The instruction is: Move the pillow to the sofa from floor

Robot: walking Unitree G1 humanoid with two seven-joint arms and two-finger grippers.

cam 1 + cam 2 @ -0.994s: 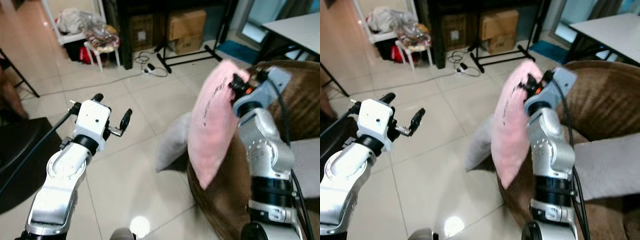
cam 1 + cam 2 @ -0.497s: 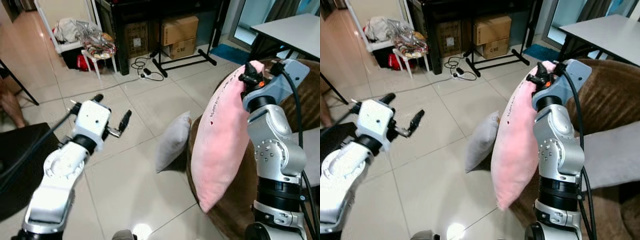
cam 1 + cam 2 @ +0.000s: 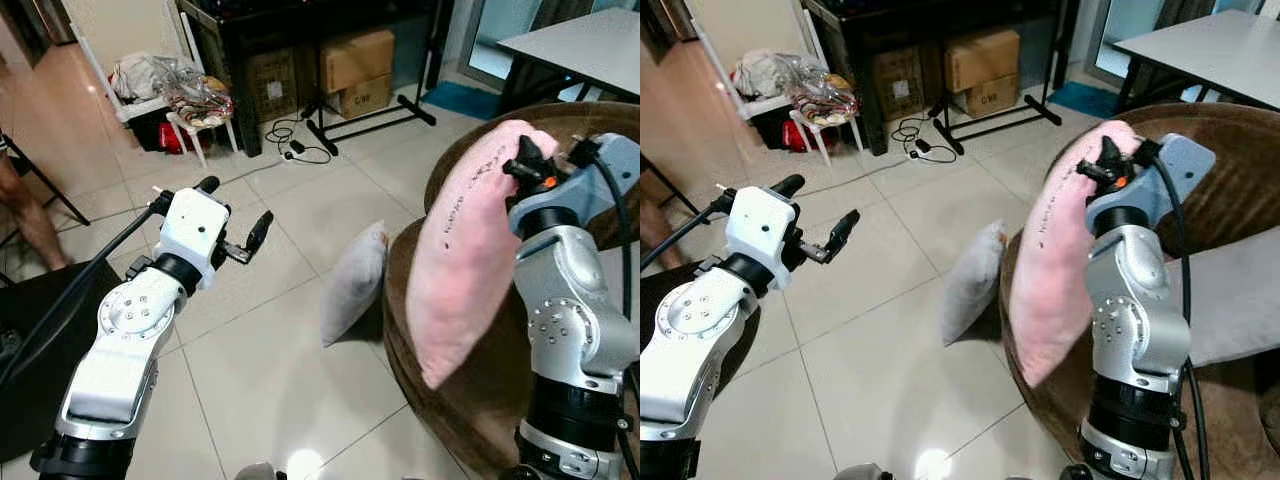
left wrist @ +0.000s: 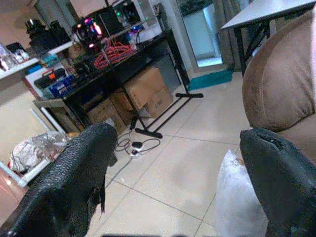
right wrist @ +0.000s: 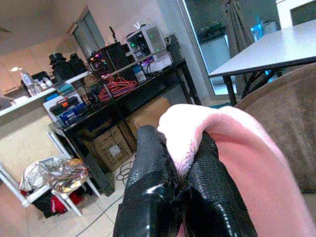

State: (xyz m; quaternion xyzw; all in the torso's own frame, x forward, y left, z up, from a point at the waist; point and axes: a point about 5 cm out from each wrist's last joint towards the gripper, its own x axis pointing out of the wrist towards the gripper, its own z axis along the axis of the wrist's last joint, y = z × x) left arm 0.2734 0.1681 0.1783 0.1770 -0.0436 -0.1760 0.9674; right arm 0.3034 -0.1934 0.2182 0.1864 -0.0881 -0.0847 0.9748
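Since a second ago the pink pillow (image 3: 468, 240) has swung from in front of the sofa's (image 3: 600, 150) arm up toward its seat, and the view has barely changed, so the grey pillow (image 3: 355, 285) on the floor (image 3: 260, 350) still sits just right of centre. The right gripper (image 5: 180, 187) holds its fingers clamped on the pink pillow's top corner, at about 2 o'clock in the head view, the pillow hanging clear of the floor against the sofa's arm. To finish well, I judge the arm should carry farther toward 3 o'clock, over the seat, before letting go, lest the pillow slide off. The left gripper (image 3: 232, 218) hovers idle at 9 o'clock, fingers apart.
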